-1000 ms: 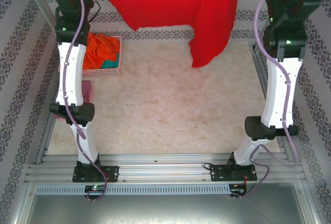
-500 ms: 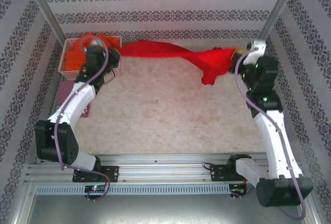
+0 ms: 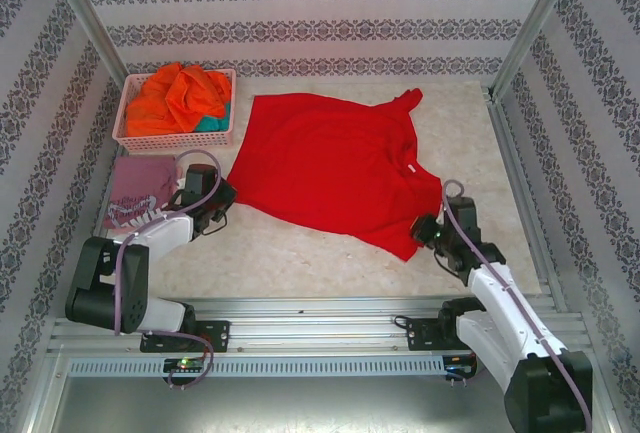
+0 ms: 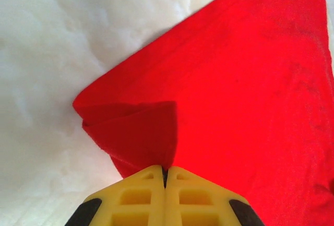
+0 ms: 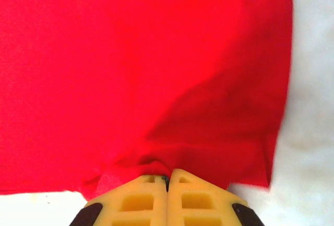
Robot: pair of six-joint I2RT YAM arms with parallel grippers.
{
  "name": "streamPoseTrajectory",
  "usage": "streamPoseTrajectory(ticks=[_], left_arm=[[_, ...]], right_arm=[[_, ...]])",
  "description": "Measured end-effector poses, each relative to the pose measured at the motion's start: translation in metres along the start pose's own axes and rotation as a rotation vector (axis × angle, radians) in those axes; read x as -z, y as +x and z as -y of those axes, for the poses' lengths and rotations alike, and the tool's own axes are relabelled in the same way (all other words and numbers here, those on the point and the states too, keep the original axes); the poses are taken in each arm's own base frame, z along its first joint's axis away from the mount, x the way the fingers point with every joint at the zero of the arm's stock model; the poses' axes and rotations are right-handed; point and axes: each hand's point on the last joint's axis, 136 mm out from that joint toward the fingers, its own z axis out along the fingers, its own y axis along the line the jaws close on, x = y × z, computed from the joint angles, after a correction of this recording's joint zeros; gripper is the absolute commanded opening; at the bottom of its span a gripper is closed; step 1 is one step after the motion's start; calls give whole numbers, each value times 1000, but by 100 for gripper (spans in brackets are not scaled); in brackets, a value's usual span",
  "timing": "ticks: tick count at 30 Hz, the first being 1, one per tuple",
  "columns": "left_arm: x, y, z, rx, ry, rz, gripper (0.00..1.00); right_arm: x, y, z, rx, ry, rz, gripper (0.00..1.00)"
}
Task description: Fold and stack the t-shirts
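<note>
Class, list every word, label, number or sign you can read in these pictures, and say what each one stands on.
Nothing is readable.
Maroon t-shirt, white print: too blurred to read.
Red t-shirt, white neck tag: too small to read.

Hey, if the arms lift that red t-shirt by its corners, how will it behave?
Probably floppy: the red t-shirt lies flat, and its corner is folded over at the left gripper. Likely light and sagging between grips: the right gripper pinches only thin bunched cloth.
</note>
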Motion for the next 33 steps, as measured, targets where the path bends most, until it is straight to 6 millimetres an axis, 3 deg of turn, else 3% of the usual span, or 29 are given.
streamPoseTrajectory(ticks=[5,8,12,16,21,25,26,29,33], left_arm=[[1,-4,-8,-8,-27,35,0],[1,0,-22,-7,-60,41,1],[1,6,-40,-5,-102,38,12],[5,3,-44,-1,-112,55,22],[11,-7,-44,-1,-116,93,59],[14,-10,-44,-57,-131,93,84],[15,-11,-42,-71,-133,94,92],[20,-19,-16,-177,-115,123,97],[20,-16,54,-346,-4,140,98]], right_arm=[[-7,29,24,-113,71,-63,0],[-5,32,29,-147,94,-61,0],[-1,33,30,-180,97,-47,1],[4,40,29,-170,96,-60,16],[16,43,31,-165,87,-42,62],[28,36,33,-137,105,-1,75],[32,31,31,-121,114,13,76],[39,11,21,-49,137,62,76],[32,-27,-5,77,158,113,75]])
